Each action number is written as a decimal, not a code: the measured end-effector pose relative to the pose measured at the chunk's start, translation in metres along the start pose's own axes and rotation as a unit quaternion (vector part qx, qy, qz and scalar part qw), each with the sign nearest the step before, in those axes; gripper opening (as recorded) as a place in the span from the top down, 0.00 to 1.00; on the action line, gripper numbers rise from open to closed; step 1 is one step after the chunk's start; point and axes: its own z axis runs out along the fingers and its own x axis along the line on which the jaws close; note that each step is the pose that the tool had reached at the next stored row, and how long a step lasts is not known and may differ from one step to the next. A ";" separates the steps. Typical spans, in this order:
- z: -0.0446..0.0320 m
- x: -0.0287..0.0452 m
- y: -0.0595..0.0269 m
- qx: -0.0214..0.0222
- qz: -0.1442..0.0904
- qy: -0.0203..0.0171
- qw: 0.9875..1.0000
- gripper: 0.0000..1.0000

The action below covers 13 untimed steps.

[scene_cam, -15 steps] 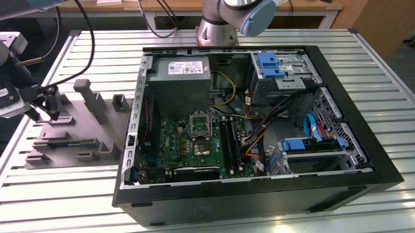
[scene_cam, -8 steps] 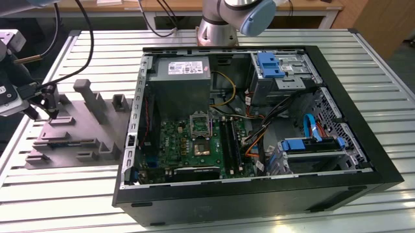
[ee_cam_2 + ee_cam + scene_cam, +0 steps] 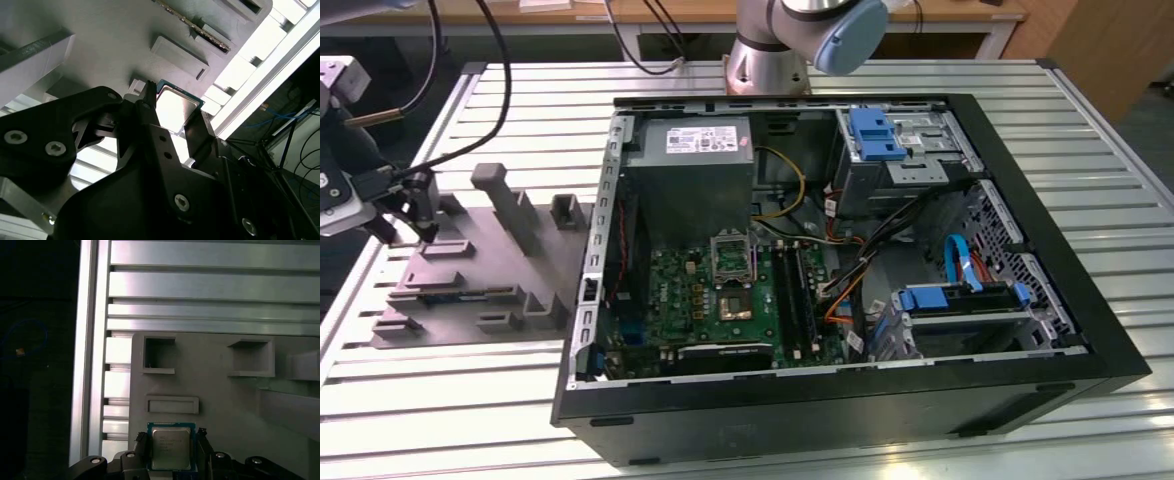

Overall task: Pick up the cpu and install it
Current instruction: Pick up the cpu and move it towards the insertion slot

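The gripper [image 3: 427, 232] hangs at the exterior view's far left, over the grey fixture [image 3: 480, 300]. It straddles the cpu [image 3: 171, 449]; it is clamped.

Open computer case [image 3: 854, 420] lying on slatted table [image 3: 440, 400], motherboard [image 3: 720, 290] showing inside. Gripper [image 3: 424, 222] hanging over grey fixture tray [image 3: 467, 300] (exterior view's left, beside case). Arm base [image 3: 767, 60] standing behind.
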 end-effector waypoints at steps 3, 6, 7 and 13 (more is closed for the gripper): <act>-0.0017 0.0001 0.0001 0.000 0.000 0.000 1.000 0.53; -0.0034 0.0001 0.0002 0.000 0.000 0.000 1.000 0.53; -0.0039 0.0001 0.0002 0.000 0.000 0.000 1.000 0.53; -0.0075 0.0001 0.0005 0.000 0.000 0.000 1.000 0.53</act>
